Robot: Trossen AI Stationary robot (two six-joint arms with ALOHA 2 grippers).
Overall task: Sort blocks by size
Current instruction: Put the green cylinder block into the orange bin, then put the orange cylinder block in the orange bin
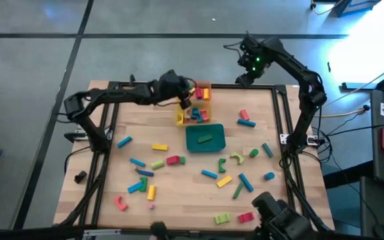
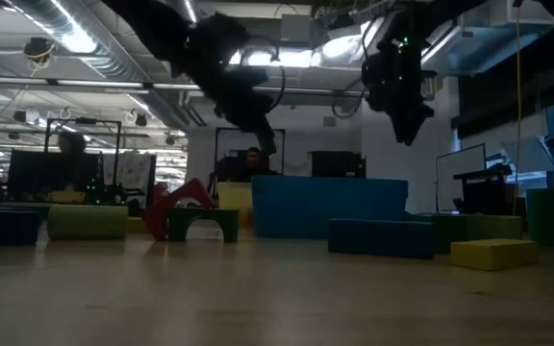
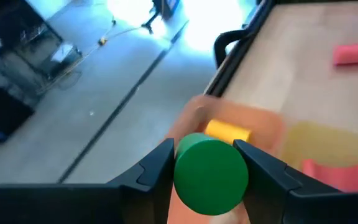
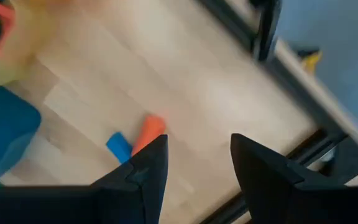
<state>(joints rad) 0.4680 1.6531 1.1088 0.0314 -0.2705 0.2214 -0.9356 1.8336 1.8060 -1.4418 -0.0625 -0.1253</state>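
My left gripper (image 1: pixel 185 101) is shut on a green cylinder block (image 3: pixel 210 174) and hovers over the orange square tray (image 3: pixel 253 121) at the table's far edge. A yellow block (image 3: pixel 227 132) lies in that tray. The yellow tray (image 3: pixel 328 146), next to it, holds a pink block (image 3: pixel 334 174). The teal tray (image 1: pixel 205 139) holds one green block. Many coloured blocks lie loose on the table (image 1: pixel 172 160). My right gripper (image 4: pixel 197 143) is open and empty, raised over the table's far right part (image 1: pixel 244 67). My left gripper pinches the green cylinder by its curved side (image 3: pixel 180 168) between the two fingers, one finger on each side. The cylinder's flat end faces the wrist camera. It is lifted clear, above the orange tray.
An orange block (image 4: pixel 151 130) and a blue block (image 4: pixel 118 144) lie on the bare wood below my right gripper. A black frame rail (image 1: pixel 282 113) runs round the table. Loose blocks cover the near half (image 1: pixel 225 180). Bare wood lies at the far left (image 1: pixel 132 107).
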